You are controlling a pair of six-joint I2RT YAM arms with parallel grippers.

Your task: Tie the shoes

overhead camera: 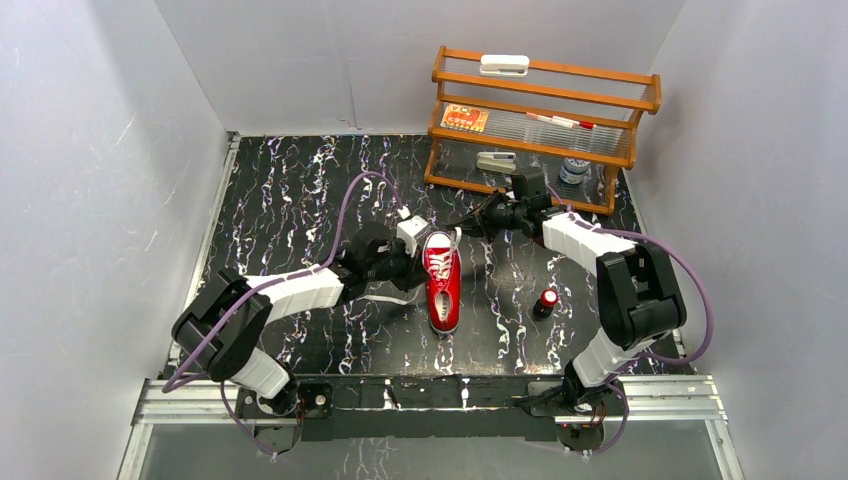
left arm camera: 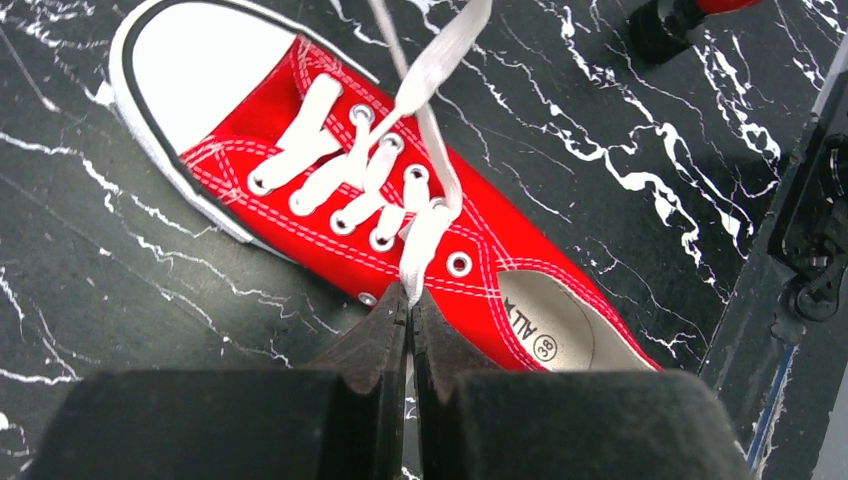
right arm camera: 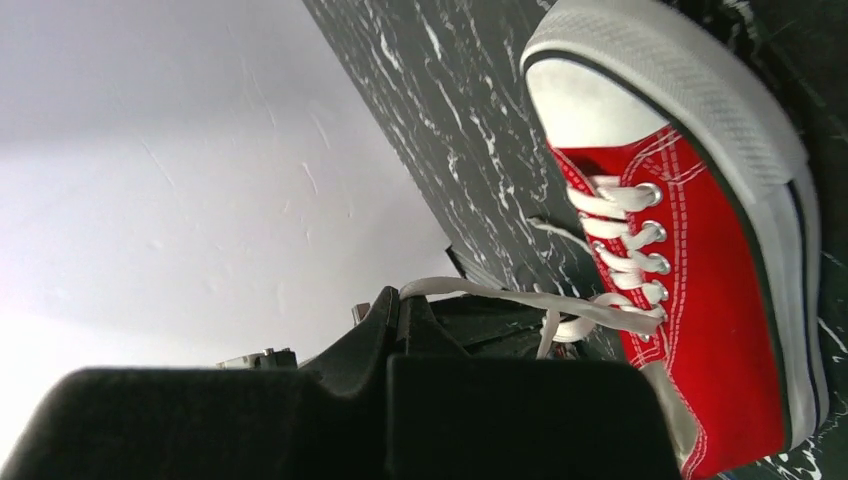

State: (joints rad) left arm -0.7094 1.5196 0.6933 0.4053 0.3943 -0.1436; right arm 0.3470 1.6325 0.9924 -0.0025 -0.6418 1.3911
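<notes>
The red sneaker [overhead camera: 442,290] with white laces lies on the black marbled table between my arms. It also shows in the left wrist view [left arm camera: 505,245] and the right wrist view [right arm camera: 720,300]. My left gripper [overhead camera: 410,262] sits at the shoe's left side and is shut on a white lace end [left arm camera: 428,228] just above the eyelets, as seen at its own tips [left arm camera: 410,296]. My right gripper [overhead camera: 478,222] is beyond the shoe to the right. In its wrist view it [right arm camera: 402,297] is shut on the other lace [right arm camera: 500,297], which runs taut to the shoe.
A small red-and-black cylinder [overhead camera: 546,302] stands right of the shoe and shows in the left wrist view [left arm camera: 665,20]. A wooden rack [overhead camera: 545,150] with small items stands at the back right. White walls enclose the table.
</notes>
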